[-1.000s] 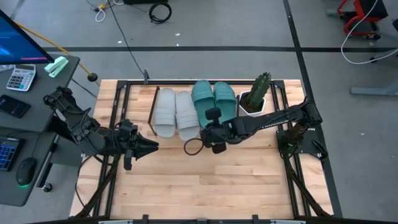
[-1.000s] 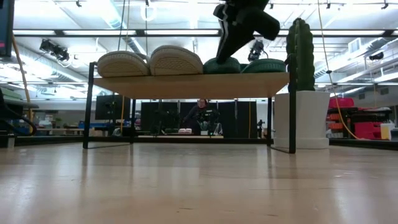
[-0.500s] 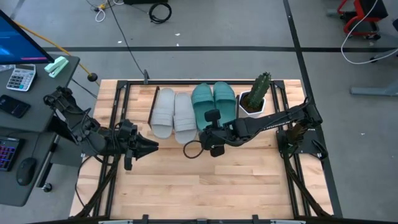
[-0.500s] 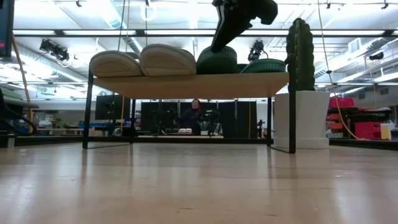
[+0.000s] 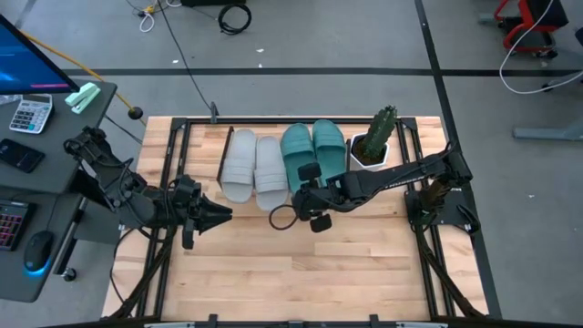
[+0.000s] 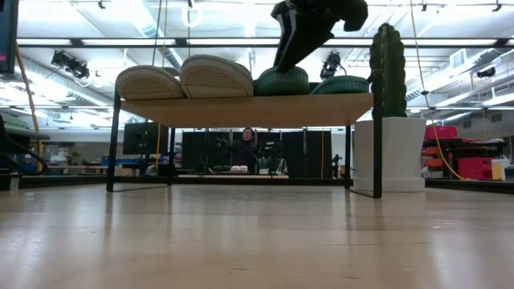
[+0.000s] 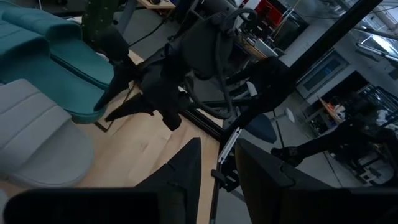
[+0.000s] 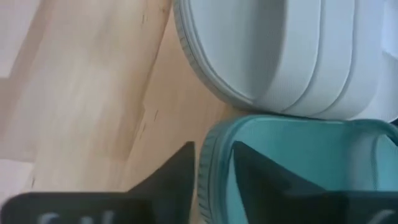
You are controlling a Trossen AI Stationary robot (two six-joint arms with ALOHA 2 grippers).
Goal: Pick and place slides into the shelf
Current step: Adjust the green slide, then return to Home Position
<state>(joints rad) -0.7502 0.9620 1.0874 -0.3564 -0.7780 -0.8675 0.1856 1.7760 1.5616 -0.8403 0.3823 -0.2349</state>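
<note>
Four slides sit in a row on the shelf [image 5: 273, 202]: two grey slides [image 5: 256, 165] on the left arm's side and two teal slides [image 5: 313, 148] beside them, toward the potted cactus [image 5: 376, 138]. You can see the nearer teal slide [image 8: 292, 163] directly under your right gripper [image 5: 314, 196], at the shelf's front edge. In the right wrist view the two fingers [image 8: 177, 169] straddle that slide's heel rim, one outside the rim and one over the footbed, with a narrow gap showing between each finger and the rubber, so the jaws look slightly parted rather than pinching; you cannot tell for certain whether a fingertip touches the rim. The low view shows the same gripper [image 6: 299, 36] tilted down onto the top of that teal slide, whose heel rests on the plank.

Your left gripper [image 5: 217, 212] waits over the bare table [image 5: 301, 273], in front of the shelf on the grey slides' side, well apart from them. Its fingers [image 7: 186, 165] stand a little apart with nothing between them.
</note>
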